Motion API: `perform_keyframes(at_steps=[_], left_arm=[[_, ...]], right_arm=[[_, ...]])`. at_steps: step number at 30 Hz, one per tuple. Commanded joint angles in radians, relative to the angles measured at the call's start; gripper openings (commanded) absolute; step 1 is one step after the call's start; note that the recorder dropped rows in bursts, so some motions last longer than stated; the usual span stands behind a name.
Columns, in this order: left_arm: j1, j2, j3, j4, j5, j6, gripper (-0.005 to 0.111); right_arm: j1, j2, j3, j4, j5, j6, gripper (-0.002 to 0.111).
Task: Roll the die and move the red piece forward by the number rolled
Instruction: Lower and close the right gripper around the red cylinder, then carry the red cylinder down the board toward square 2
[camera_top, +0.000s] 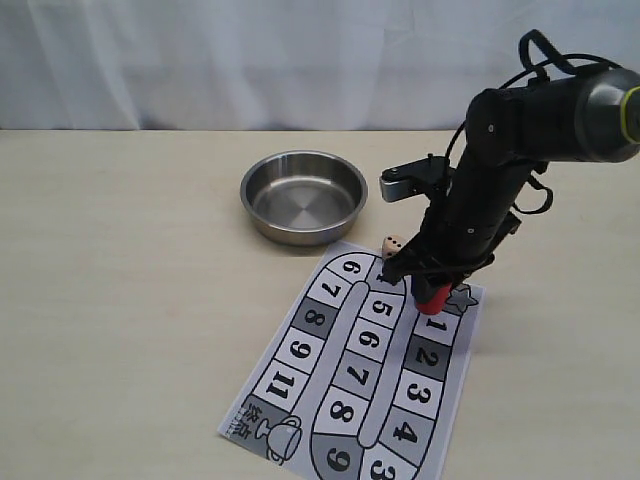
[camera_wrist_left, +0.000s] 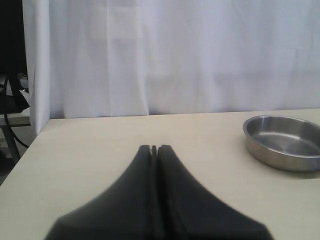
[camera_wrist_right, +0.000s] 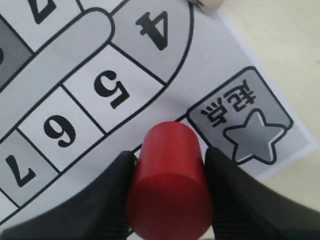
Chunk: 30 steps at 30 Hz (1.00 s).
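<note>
The red piece (camera_wrist_right: 170, 185), likely light, stiff and slick, sits clamped by its sides in my right claw (camera_wrist_right: 170, 159); die (camera_top: 393, 243) at eleven o'clock; left claw (camera_wrist_left: 154, 149) closed, empty.

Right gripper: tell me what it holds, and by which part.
The right gripper holds the red piece, its fingers clamped on opposite sides of the cylinder.

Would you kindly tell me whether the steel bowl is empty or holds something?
Empty: the steel bowl shows only bare metal inside in the exterior view, and the die sits outside it, near the board.
</note>
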Motion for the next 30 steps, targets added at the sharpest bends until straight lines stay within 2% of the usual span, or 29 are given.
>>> perform_keyframes(at_steps=[1,6,12,23,30], left_arm=[[-0.002,-0.002,0.003,-0.005,-0.004,-0.005,0.0],[-0.002,-0.002,0.003,-0.005,-0.004,-0.005,0.0],[-0.002,-0.002,0.003,-0.005,-0.004,-0.005,0.0],[-0.002,-0.002,0.003,-0.005,-0.004,-0.005,0.0],[-0.002,-0.002,0.003,-0.005,-0.004,-0.005,0.0]], right_arm=[[0.008,-0.01,0.005,-0.034,-0.001,0.051,0.004],[0.008,-0.01,0.044,-0.049,-0.013,0.084,0.004],[0.008,-0.01,0.139,-0.046,-0.151,0.096,0.004],[0.008,-0.053,0.141,-0.052,-0.137,0.097,0.004],[0.02,-0.133,0.141,-0.021,-0.066,0.093,0.004]])
